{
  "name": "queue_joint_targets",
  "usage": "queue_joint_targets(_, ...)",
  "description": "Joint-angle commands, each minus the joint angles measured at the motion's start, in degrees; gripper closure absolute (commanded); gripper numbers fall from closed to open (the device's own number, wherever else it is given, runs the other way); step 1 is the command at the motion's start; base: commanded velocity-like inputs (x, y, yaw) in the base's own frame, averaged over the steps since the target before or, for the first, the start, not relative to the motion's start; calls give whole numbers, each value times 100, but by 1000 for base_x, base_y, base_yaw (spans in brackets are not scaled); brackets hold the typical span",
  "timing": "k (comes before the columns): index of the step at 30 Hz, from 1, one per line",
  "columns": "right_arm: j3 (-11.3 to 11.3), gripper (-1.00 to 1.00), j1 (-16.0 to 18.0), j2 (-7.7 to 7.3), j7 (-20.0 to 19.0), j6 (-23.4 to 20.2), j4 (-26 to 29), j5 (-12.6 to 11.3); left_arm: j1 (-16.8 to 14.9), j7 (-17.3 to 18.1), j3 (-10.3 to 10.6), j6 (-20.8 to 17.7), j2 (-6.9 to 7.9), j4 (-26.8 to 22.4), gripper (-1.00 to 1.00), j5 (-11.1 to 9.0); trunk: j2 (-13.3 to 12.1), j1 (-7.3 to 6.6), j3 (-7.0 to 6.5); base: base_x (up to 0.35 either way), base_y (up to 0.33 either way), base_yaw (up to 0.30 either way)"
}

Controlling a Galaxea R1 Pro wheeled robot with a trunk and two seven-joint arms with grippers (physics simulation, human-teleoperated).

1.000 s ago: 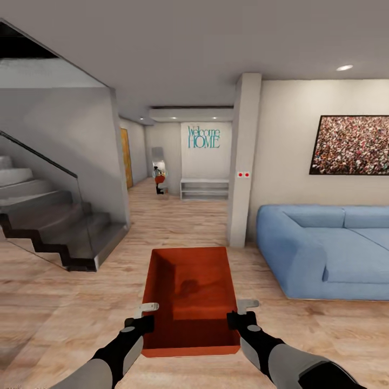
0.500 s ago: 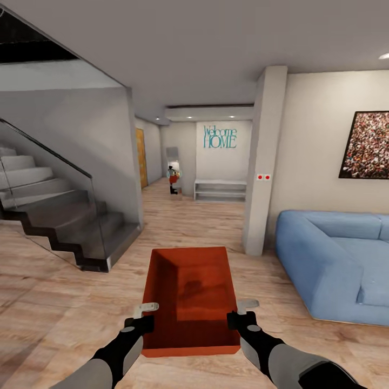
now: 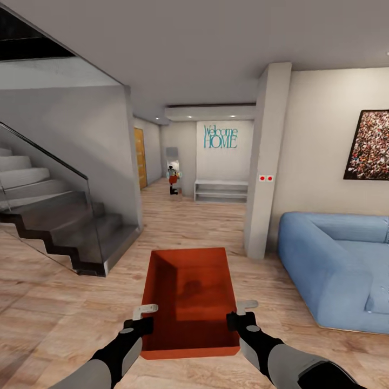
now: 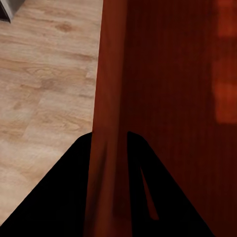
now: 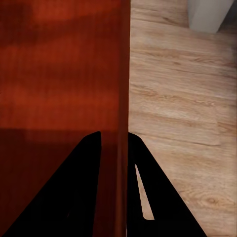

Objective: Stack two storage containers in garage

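View has swung left; left claw [image 4: 109, 148] and right claw [image 5: 114, 143] clamp storage container [image 3: 190, 297] walls.

Storage container [image 3: 190, 302]: underside hidden; in both wrist views its walls run out of frame. Sofa [image 3: 335, 270], ahead and to the right of the right gripper [image 3: 241, 314], cut off by the picture edge, as is the wall picture [image 3: 370, 145] above it. Staircase [image 3: 48, 216], ahead-left of the left gripper [image 3: 141, 317], cropped at the edge. Small red-and-dark figure [image 3: 173, 181] far down the hallway: too small to identify.
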State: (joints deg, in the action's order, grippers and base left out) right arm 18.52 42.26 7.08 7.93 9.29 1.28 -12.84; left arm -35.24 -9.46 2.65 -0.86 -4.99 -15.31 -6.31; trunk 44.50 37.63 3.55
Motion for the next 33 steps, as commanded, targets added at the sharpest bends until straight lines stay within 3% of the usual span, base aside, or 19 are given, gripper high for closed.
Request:
queue_joint_targets(1,16,100,10,6,24,57,6,-45,0,-57,-4,-11,35,28,100,-42,8,1,9,0,0,0)
queue_joint_targets(8,253,100,10,13,11,83,-4,-291,0,-48,-5,-11,44,10,100,-37,8,1,9,238,0,0)
queue_joint_targets(21,1007,100,10,13,15,89,-2,-1052,0,-43,0,-11,50,10,100,-37,8,1,9,321,0,0)
queue_joint_targets(22,-59,100,10,13,15,451,-3,-61,0,-82,-62,-14,74,10,100,-37,8,1,9,322,0,0)
queue_joint_targets(33,-59,100,10,13,15,451,-4,-61,0,-82,-60,-12,70,10,100,-37,8,1,9,322,0,0)
